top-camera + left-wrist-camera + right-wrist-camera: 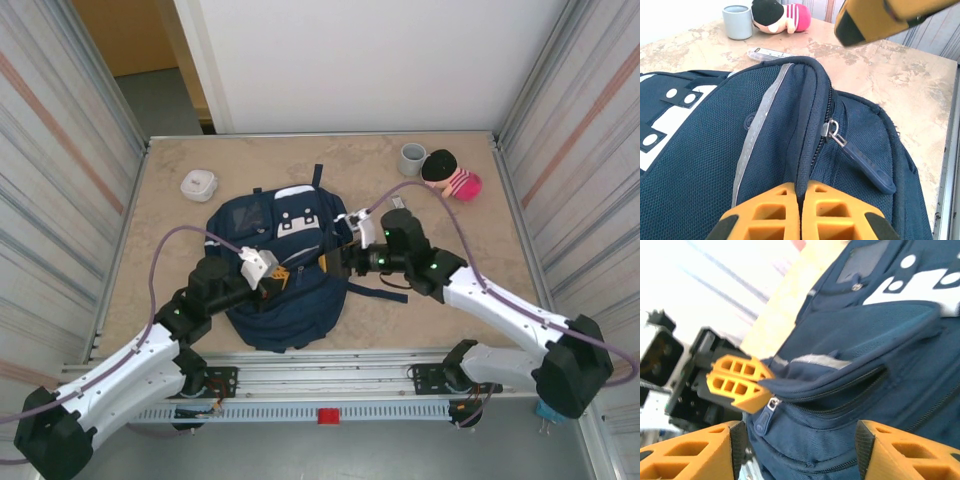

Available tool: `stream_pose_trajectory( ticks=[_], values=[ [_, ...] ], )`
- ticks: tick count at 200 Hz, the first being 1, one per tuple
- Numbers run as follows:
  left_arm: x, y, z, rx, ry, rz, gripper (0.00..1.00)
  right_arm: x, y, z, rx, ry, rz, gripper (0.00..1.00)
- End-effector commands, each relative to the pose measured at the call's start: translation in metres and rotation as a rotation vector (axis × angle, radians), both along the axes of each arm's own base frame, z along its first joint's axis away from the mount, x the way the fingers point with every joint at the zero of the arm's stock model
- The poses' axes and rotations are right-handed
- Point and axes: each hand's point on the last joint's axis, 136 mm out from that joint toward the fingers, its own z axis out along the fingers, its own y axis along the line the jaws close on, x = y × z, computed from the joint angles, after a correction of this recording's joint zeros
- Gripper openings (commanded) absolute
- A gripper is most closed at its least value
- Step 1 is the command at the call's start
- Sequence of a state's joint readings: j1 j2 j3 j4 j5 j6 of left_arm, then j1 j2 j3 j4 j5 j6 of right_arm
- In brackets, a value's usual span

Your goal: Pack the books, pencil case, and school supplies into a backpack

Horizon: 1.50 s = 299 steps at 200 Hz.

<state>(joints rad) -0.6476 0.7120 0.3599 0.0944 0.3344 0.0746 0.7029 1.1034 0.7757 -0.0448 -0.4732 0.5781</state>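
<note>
Backpack (300, 310) lying on the middle of the table (430, 300), front pocket up. My left gripper (801, 192) is clenched on the raised fabric ridge beside the zipper, holding it up; the slider (830, 129) and its dark pull tab (862, 165) sit just to the right of that pinch. My right gripper (799, 430) is released, its 2 jaws standing wide apart with nothing between them, facing the mouth (840, 392) of the bag, which appears partly unzipped, and near my left gripper. 1 narrow grey-white bar (771, 54) lies on the table just beyond the backpack, near the grey cup (738, 21) and the plush toy (780, 16); it is not yet packed. Risks, as I judge them: (1) the pinch holds only a thin fold of cloth, so a sideways tug from my right arm could pull the fold free and let the mouth fall shut; (2) the soft, light bag could slide or bunch on the smooth table instead of opening, since nothing pins it down; (3) my 2 grippers work close together, so a reach toward the pull tab could knock one against the other; (4) an open jaw could snag the pull tab or a strap and drag the backpack.
</note>
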Motion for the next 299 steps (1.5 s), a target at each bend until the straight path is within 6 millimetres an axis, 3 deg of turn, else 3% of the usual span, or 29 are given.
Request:
stream_pose_trajectory(
  ticks=[1,51,110,166,205,250,299],
  values=[
    [-0.001,-0.007,0.037,-0.087,-0.130,-0.037,0.00,0.004,-0.004,0.006,0.047,0.078,-0.080,0.62],
    [-0.003,-0.011,0.034,-0.081,-0.133,-0.069,0.00,0.006,0.010,0.001,0.106,0.201,-0.096,0.61],
    [-0.004,-0.010,0.033,-0.076,-0.138,-0.072,0.00,0.008,0.013,-0.007,0.107,0.264,-0.129,0.62],
    [-0.006,-0.012,0.033,-0.085,-0.138,-0.086,0.00,-0.011,0.024,-0.016,0.090,0.389,-0.039,0.64],
    [-0.007,-0.012,0.033,-0.080,-0.142,-0.094,0.00,0.006,0.019,-0.032,0.100,0.452,-0.111,0.65],
    [-0.009,-0.012,0.029,-0.059,-0.138,-0.105,0.00,0.014,0.029,-0.020,0.184,0.447,-0.087,0.62],
    [-0.009,-0.011,0.028,-0.062,-0.135,-0.101,0.00,0.019,0.008,-0.004,0.199,0.420,-0.112,0.64]
  ],
)
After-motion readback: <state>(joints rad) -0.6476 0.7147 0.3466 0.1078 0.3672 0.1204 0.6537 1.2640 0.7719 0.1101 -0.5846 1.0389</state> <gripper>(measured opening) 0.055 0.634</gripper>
